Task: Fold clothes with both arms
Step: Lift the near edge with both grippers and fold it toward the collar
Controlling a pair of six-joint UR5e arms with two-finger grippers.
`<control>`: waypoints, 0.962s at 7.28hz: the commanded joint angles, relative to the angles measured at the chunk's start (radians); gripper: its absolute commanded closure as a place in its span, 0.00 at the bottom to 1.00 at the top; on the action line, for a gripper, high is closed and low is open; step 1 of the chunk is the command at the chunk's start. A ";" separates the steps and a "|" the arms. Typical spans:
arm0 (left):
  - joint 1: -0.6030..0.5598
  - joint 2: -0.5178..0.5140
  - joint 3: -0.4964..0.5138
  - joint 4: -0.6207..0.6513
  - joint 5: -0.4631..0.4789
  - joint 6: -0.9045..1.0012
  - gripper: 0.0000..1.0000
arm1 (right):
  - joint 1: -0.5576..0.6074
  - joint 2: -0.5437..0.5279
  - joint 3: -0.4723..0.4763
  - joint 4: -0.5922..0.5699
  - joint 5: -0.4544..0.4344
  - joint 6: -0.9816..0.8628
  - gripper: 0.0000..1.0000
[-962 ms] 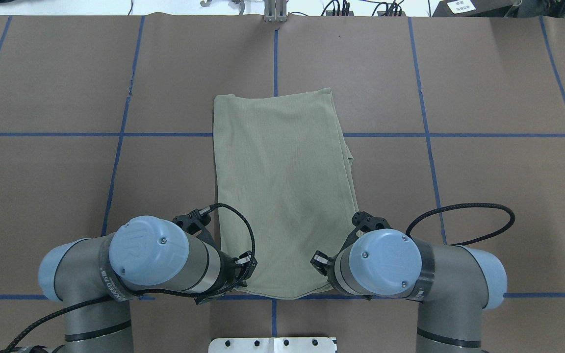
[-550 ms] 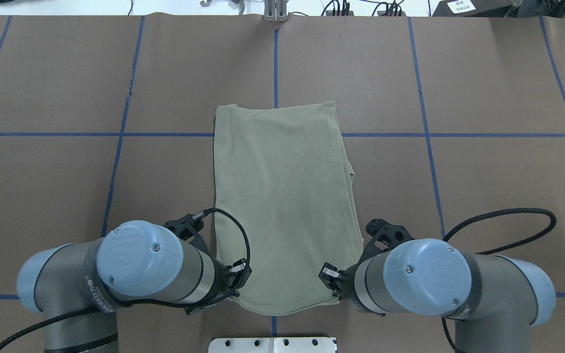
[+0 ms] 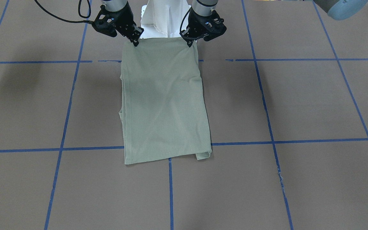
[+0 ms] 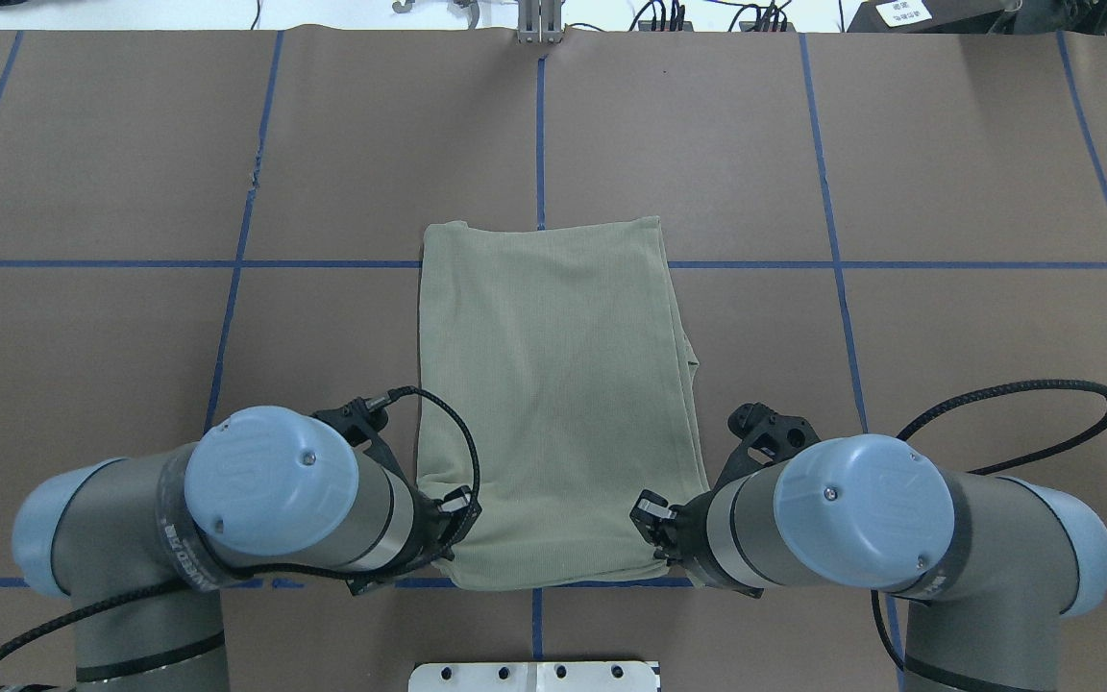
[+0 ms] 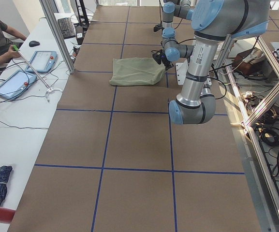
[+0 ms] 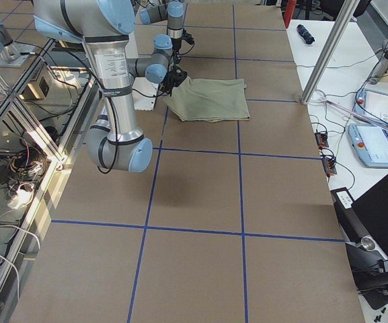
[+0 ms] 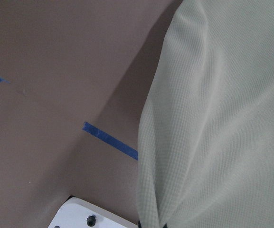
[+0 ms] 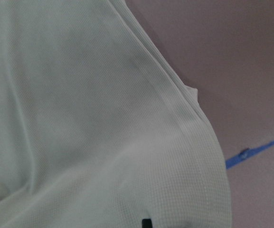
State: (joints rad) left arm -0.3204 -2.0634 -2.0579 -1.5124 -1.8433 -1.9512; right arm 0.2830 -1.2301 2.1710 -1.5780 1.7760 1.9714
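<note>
1. Two grippers shut on cloth: left gripper (image 3: 188, 43) and right gripper (image 3: 135, 42), each pinching one near corner of shirt (image 3: 164, 102), fingers together with no gap seen from front.
2. Strung between them: shirt's near edge, apparently lifted well off table (image 3: 299, 95); height unclear.
3. Ahead of both grippers, away from robot: rest of shirt, lying flat on table as long narrow panel, extra layers peeking out along side nearer right gripper.
4. Long axis straight out from fingertips, square to line joining the two grippers.
5. Far edge well apart from either gripper, roughly level, small bit of cloth poking past corner on left gripper's side.
6. Neither arm nearer: each directly over own corner, no crossing.
7. Judged next move: near edge carried forward over panel toward far edge, both grippers in step, halving length.
8. Likely risk: uneven travel skewing fold, or thin knit sagging between grippers and wrinkling on landing.
</note>
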 commanded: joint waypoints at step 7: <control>-0.316 -0.222 0.431 -0.236 -0.002 0.116 1.00 | 0.431 0.409 -0.591 0.013 0.171 -0.187 1.00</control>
State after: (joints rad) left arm -0.5986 -2.2532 -1.6948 -1.7037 -1.8444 -1.8411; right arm 0.6503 -0.9108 1.7352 -1.5660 1.8733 1.8277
